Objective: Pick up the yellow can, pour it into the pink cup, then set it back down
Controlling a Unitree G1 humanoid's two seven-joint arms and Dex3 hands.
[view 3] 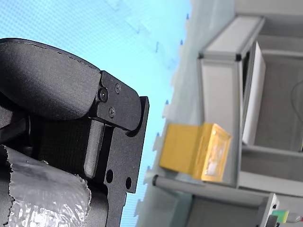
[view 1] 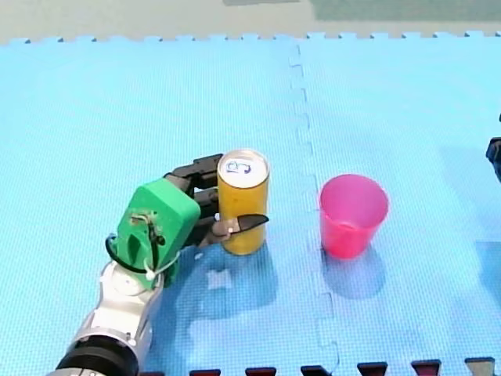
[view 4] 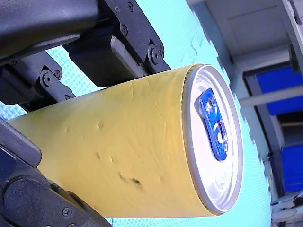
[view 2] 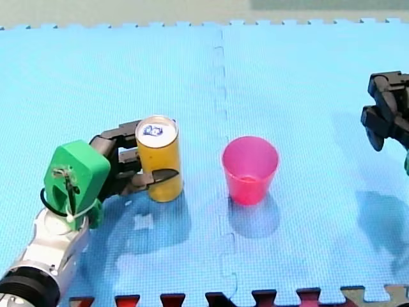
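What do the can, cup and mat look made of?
Yellow can, in the left hand: thin metal, dented wall, shiny silver lid. Pink cup: likely plastic, slightly translucent. Mat: soft-looking foam, interlocking toothed edges. Right hand, right edge, holds nothing.

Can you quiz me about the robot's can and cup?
1. True or false: the yellow can lies tipped over on the blue foam mat.
2. Which hand has its fingers around the can?
3. The pink cup stands: A) right of the can, apart from it B) on top of the can C) inside a hand.
Key: 1 false. 2 left hand; the right hand, at the mat's right edge, holds nothing. 3 A.
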